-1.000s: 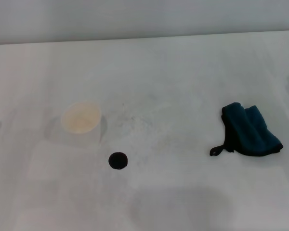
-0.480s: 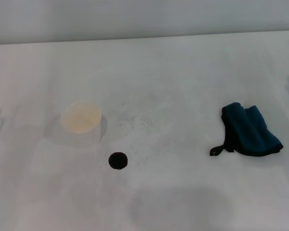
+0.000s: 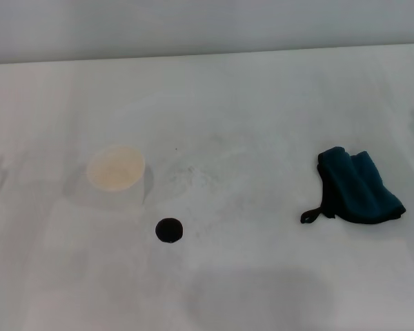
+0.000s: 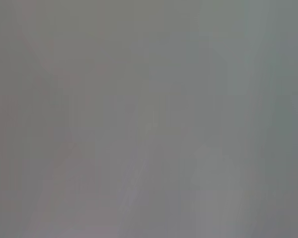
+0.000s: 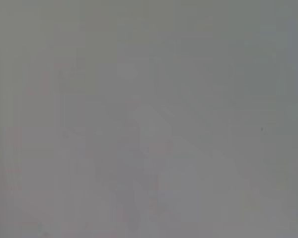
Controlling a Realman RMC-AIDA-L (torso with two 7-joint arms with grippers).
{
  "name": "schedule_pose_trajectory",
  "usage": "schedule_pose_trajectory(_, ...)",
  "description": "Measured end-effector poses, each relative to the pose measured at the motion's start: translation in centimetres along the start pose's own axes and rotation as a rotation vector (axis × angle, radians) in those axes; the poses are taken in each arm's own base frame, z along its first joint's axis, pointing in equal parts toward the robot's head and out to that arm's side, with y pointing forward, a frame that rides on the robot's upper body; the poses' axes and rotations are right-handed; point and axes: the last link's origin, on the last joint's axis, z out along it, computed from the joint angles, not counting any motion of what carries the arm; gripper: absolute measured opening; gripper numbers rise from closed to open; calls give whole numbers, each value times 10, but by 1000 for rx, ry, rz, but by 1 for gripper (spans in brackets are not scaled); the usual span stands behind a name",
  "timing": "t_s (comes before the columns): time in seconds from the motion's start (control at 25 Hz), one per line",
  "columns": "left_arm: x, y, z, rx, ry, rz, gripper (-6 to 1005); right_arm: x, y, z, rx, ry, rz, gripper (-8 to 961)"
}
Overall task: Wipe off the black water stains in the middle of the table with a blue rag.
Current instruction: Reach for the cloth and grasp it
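In the head view a small round black water stain (image 3: pixel 169 230) marks the white table (image 3: pixel 248 124) left of centre, toward the front. The blue rag (image 3: pixel 359 187) lies crumpled at the right, its thin black loop tag trailing to its left. Neither gripper shows in the head view. Both wrist views hold only a blank grey surface, with no fingers in them.
A white paper cup (image 3: pixel 115 169) stands upright just behind and to the left of the stain. The table's far edge meets a pale wall at the back. Faint grey smudges mark the middle of the tabletop.
A faint shadow at the table's left edge has shifted slightly. The stain, the cup and the rag lie where they were.
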Motion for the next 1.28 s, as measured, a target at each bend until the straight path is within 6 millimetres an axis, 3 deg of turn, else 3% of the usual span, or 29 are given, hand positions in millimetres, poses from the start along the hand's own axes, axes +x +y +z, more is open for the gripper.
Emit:
schedule_pose_trajectory(0.96, -2, 1, -3, -1, -12, 6, 880, 0, 3, 0, -51, 13, 21, 835)
schedule_pose_trajectory(1.28, -3, 2, -3, -4, -14, 24, 880, -32, -14, 16, -252, 108, 230, 826)
